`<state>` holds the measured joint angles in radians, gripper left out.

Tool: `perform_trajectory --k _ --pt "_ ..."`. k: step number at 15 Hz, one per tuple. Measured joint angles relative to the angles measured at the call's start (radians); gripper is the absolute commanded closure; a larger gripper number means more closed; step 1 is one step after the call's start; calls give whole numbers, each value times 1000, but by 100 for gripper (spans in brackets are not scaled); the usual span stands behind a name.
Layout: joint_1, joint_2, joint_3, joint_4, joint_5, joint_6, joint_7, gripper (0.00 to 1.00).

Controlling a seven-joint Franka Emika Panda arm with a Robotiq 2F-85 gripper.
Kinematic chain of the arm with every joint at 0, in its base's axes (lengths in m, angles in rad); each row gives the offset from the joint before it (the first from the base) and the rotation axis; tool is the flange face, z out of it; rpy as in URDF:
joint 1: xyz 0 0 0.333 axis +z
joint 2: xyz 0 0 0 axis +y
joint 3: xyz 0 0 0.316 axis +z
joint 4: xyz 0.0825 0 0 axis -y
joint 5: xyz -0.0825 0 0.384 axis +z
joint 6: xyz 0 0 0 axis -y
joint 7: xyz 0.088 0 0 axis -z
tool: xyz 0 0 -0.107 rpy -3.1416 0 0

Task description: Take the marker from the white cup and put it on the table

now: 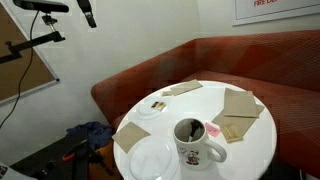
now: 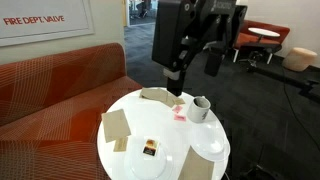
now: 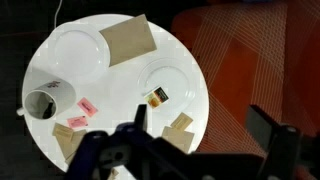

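Observation:
The white cup (image 1: 198,142) stands on the round white table (image 1: 250,150) near its front edge, with a reddish-brown picture on its side. The marker (image 1: 190,130) stands inside it as a dark shape. The cup also shows in an exterior view (image 2: 201,108) and at the left of the wrist view (image 3: 42,102). My gripper (image 2: 195,70) hangs high above the table, open and empty, well apart from the cup. Its two dark fingers frame the table's right edge in the wrist view (image 3: 205,125).
Two white plates (image 3: 75,48) (image 3: 165,75) lie on the table, one holding a small packet (image 3: 158,96). Brown napkins (image 3: 128,38) (image 3: 180,125) and pink sachets (image 3: 88,106) lie around. A red-brown bench (image 1: 250,60) curves behind the table.

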<state>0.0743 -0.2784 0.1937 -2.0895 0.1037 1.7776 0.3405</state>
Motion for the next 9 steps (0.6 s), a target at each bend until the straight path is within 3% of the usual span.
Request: perform_trajectory --k 9 --pt "0 1 -2 0 -7 1 -4 0"
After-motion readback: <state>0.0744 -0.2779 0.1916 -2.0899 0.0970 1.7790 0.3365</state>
